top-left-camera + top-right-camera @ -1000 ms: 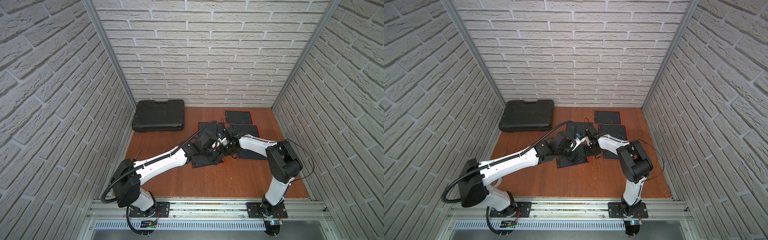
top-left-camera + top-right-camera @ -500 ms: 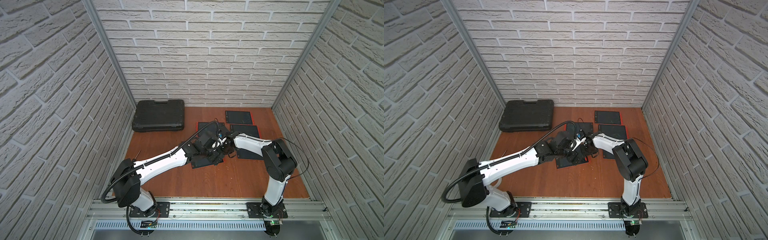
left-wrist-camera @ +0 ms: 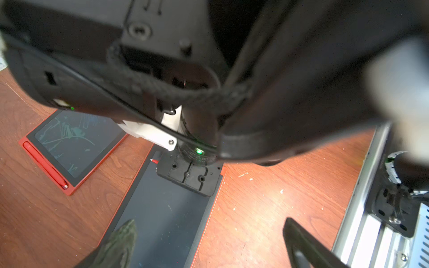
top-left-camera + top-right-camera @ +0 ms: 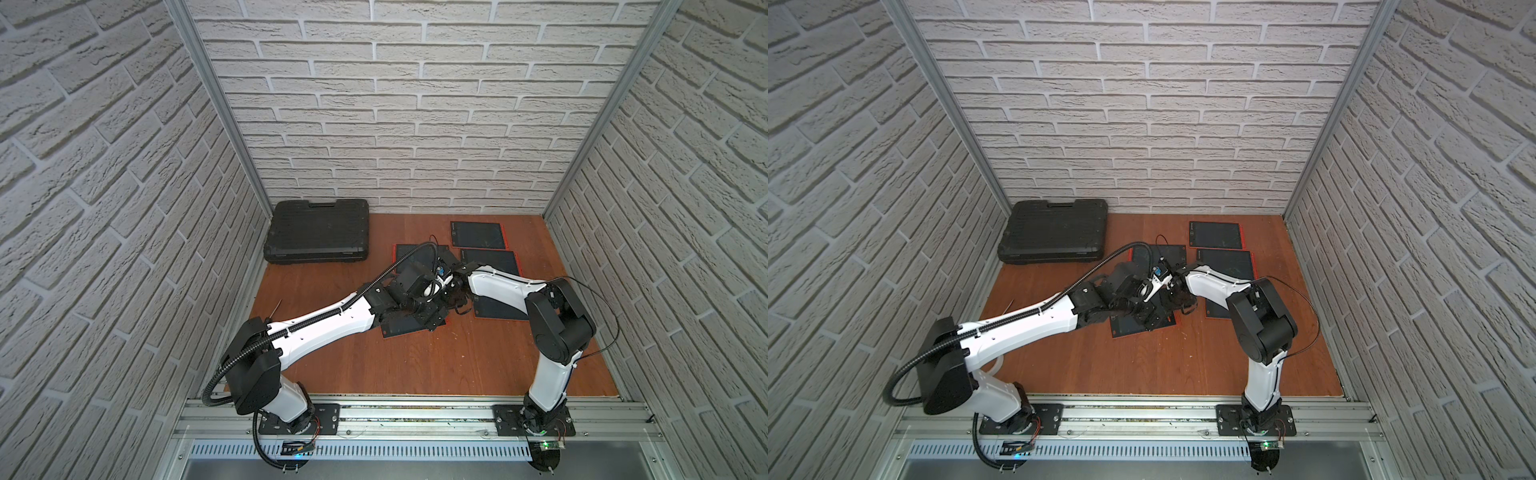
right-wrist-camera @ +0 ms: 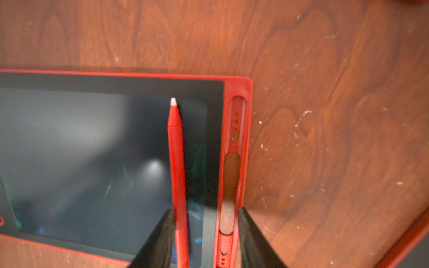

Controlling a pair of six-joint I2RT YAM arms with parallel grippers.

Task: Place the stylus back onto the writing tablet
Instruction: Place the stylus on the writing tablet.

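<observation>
Red-edged tablets (image 4: 478, 235) are spread over the wooden bench (image 4: 415, 365) in both top views. Both wrists are crowded together above the middle ones, and the stylus is hidden there.

In the left wrist view, the left gripper (image 3: 210, 221) is held above a dark screen (image 3: 162, 220), its jaws spread wide and empty.

In the right wrist view, the stylus (image 5: 177, 167) is seen lying on the writing tablet (image 5: 92, 139), just beside the empty slot (image 5: 234, 139) in its red frame. The right gripper (image 5: 206, 210) is held with jaws parted, one finger (image 5: 160, 236) touching the stylus and nothing pinched.

The stylus should probably be pinched, shifted sideways, aligned parallel over the slot and pressed in evenly.
</observation>
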